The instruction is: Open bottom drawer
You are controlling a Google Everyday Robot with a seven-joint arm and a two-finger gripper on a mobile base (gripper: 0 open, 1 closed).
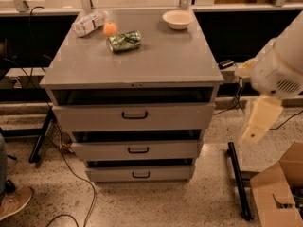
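Observation:
The grey cabinet has three drawers. The bottom drawer is the lowest and shortest front panel, with a small black loop handle. It stands slightly out under a dark gap, like the middle drawer and the top drawer. My white and cream arm hangs at the right of the cabinet. Its gripper points down, level with the top and middle drawers and apart from the cabinet, well above and right of the bottom handle.
On the cabinet top lie a plastic bottle, an orange, a green bag and a white bowl. A cardboard box and a black bar are on the floor at right. Cables and a shoe are at left.

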